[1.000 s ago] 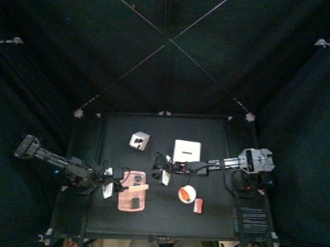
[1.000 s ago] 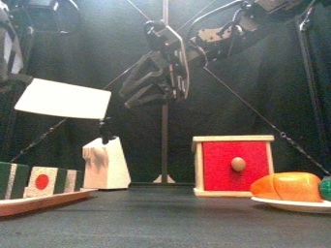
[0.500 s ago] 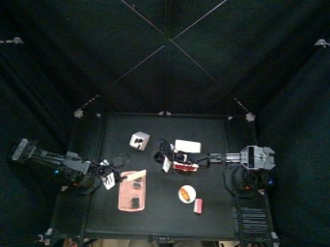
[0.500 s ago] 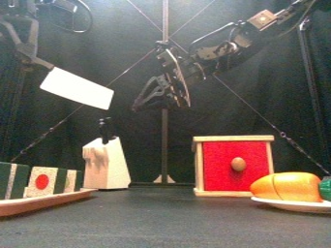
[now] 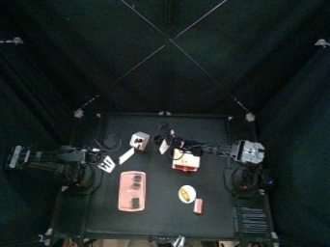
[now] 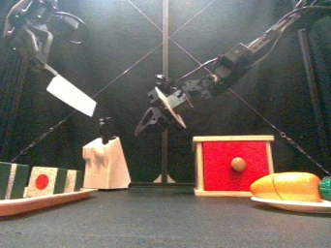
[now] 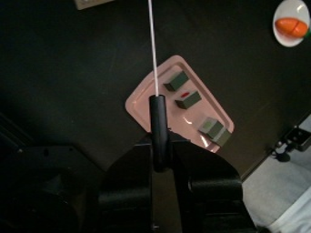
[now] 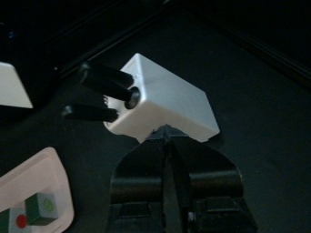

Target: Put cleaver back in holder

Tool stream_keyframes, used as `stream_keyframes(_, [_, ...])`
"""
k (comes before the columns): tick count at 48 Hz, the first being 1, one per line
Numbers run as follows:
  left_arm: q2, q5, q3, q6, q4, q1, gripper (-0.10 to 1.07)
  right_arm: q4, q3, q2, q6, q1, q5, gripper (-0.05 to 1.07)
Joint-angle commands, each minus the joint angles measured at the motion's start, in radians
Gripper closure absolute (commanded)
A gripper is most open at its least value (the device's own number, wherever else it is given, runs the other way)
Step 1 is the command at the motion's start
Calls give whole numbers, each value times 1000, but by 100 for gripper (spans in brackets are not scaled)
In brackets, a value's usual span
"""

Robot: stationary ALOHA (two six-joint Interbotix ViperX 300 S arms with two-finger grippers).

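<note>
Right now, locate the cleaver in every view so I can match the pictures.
Top: cleaver, left of centre, beside the white holder.
Front: upper left, blade tilted, above the holder.
Left wrist: edge-on, a thin line rising from the left gripper.
Right wrist: not in it.
Shared landmark: the pink tray.

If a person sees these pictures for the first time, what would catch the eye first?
Probably the broad white-bladed cleaver, held high in the air by the left gripper above the table's left side. Below it stands the white block-shaped knife holder, with the right gripper hovering just beside it. A red wooden box stands out on the right.
</note>
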State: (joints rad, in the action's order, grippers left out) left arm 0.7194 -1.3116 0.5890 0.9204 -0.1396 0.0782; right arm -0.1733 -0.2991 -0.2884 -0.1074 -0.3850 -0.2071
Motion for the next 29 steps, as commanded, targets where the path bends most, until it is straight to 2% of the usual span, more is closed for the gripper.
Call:
stream_keyframes(1, [-5,-34,-43,2,-2,44,73,5,51,3,2,-21,-11,80])
stream_keyframes(9, [-40,-74,-69,-2,-2,97,73,6,51,-9,3,-28,-12,80])
stream_keyframes(18, [-120,-77,-107,-29,-6,121,73,18,43,-8,9,-32,-15,80])
stream_keyframes(29, [-166,-81,-132,-75,-15,163,73,34,46,-9,0,-38,-15,80])
